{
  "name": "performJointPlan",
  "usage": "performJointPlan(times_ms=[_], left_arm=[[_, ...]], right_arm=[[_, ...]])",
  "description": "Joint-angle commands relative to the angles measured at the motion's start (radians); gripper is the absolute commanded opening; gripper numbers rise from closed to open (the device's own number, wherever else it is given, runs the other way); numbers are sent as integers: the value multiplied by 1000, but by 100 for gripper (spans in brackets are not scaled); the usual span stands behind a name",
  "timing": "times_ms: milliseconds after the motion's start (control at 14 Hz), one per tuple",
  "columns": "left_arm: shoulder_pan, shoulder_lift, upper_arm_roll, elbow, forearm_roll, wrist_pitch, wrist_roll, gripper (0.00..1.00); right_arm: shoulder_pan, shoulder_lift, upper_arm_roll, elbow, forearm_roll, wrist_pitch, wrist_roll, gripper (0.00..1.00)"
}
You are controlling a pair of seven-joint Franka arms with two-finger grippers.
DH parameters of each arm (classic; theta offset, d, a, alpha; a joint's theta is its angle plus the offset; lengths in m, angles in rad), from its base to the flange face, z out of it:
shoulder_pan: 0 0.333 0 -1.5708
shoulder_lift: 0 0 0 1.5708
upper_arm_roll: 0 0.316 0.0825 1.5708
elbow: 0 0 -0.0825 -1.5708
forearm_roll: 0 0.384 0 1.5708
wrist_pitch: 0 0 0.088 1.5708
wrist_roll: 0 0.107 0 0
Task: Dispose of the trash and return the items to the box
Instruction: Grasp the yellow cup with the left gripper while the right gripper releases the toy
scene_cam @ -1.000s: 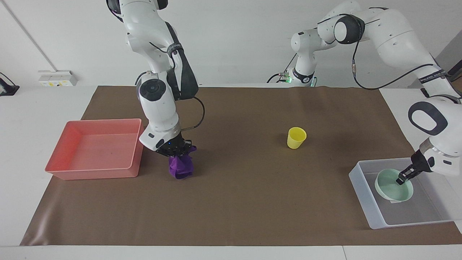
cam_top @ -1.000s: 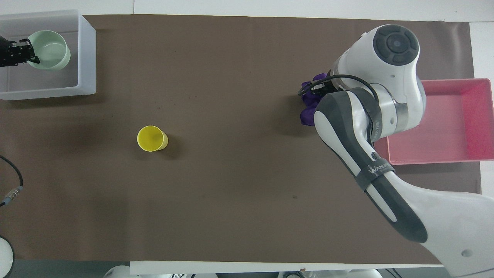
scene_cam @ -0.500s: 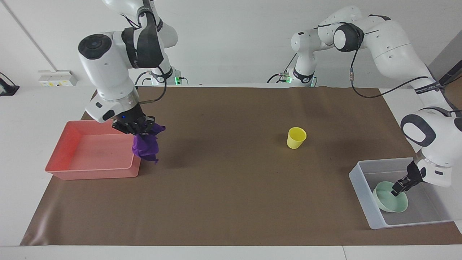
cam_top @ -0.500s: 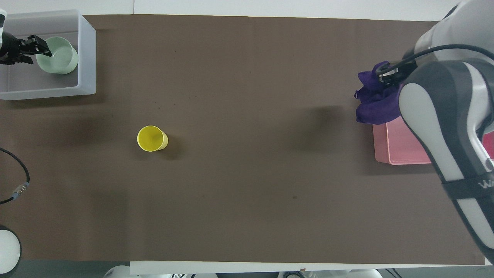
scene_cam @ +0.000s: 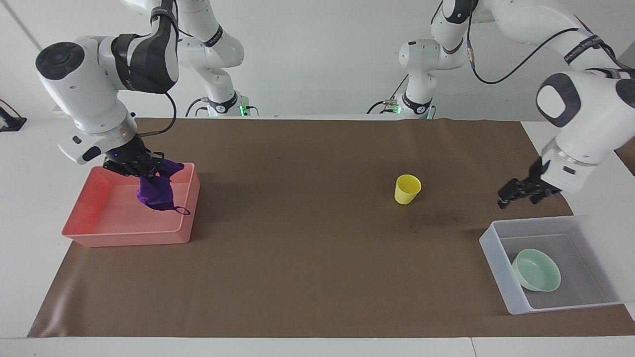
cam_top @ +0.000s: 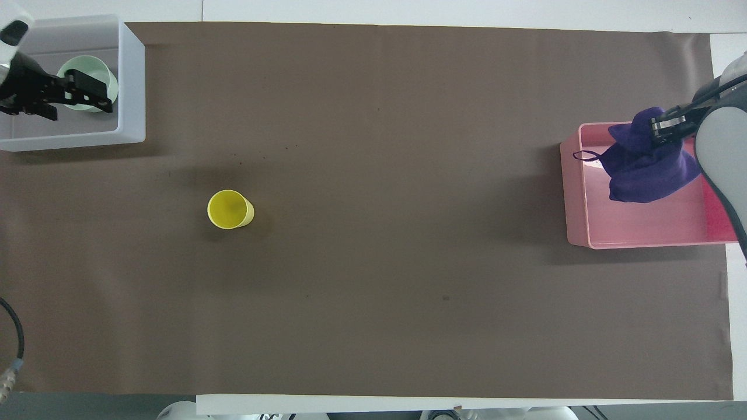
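Observation:
My right gripper [scene_cam: 139, 168] is shut on the purple rag [scene_cam: 156, 191], which hangs over the inside of the pink tray [scene_cam: 124, 238]. In the overhead view the rag [cam_top: 645, 166] and right gripper [cam_top: 665, 125] also lie over the tray [cam_top: 575, 198]. The mint-green bowl [scene_cam: 537, 270] sits upright in the translucent box [scene_cam: 496, 263]. My left gripper [scene_cam: 521, 194] is open and empty, raised above the box and clear of the bowl. The yellow cup [scene_cam: 408, 189] stands upright on the brown mat, nearer to the robots than the box.
A brown mat [scene_cam: 317, 277] covers the table. The pink tray is at the right arm's end and the box [cam_top: 131, 81] at the left arm's end. The cup [cam_top: 229, 209] stands alone between them.
My right gripper lifted the rag from the mat and carried it over the pink tray. My left gripper let go of the bowl in the box and rose clear.

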Motion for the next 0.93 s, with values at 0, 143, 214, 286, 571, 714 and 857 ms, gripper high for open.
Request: performJointPlan(times_ms=[0,143,214,286,571,714,857], left_arm=[[-115,-167,7,-391,21,273,-9,100],[-156,-190,5,-540,21,407,-56,100],[-181,-185,5,-580,21,441,-73,100],[-204,-176,5,-610,21,496,-122,77],[-212,-158,7,-631,21,541,-168,0],[-207,-153,7,-606,21,523,-174,0],[-192,-133,10,-528,19,459,-177,0]], right_arm=[[-49,-63,11,-117,-20,45,-33,0],[-81,-117,11,-287,-20,197,-64,0],[-86,-119,11,-341,-20,264,-65,1],[-92,-110,11,-376,-20,318,-65,1],[-144,-36,11,-427,-20,465,-139,9],[-170,-41,11,-487,-20,530,-171,23],[-163,-41,13,-487,-20,534,-190,57]])
